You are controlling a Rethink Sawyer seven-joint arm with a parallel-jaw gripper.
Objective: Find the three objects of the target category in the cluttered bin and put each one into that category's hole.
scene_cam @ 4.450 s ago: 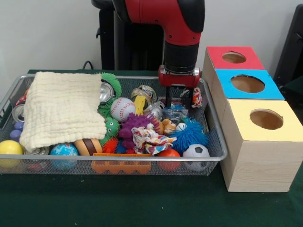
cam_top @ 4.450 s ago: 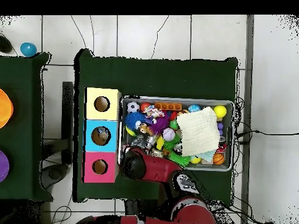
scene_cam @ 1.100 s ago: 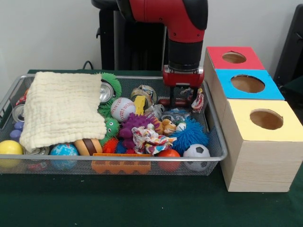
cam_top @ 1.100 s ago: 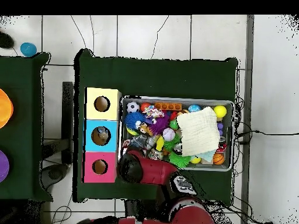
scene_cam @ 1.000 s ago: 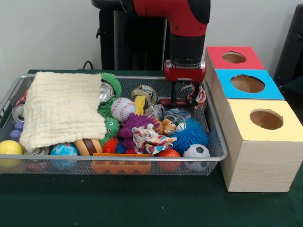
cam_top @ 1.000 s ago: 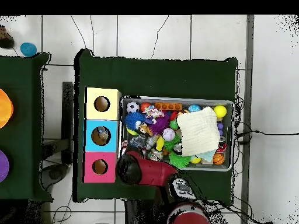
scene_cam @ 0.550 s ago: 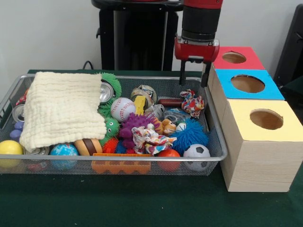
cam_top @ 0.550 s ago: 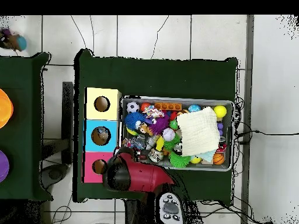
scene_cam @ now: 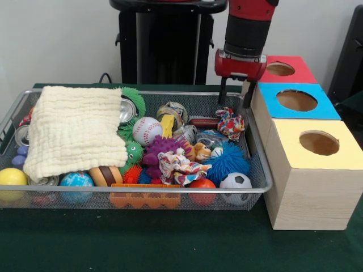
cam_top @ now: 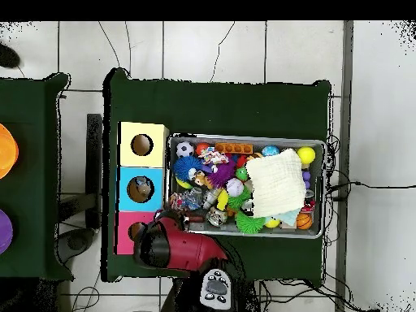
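Gripper [scene_cam: 234, 95] raised beside red box [scene_cam: 283, 68], empty.

You've got even, soft indoor light here, nothing harsh. Faint shadows sit under the mesh bin [scene_cam: 258, 170] on the dark worktop [scene_cam: 170, 243]; the front view is slightly soft.

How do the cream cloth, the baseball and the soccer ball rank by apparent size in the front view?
1. cream cloth, by far the largest.
2. baseball and soccer ball: they look alike, and the soccer ball sits nearer the camera, so I won't rank them.
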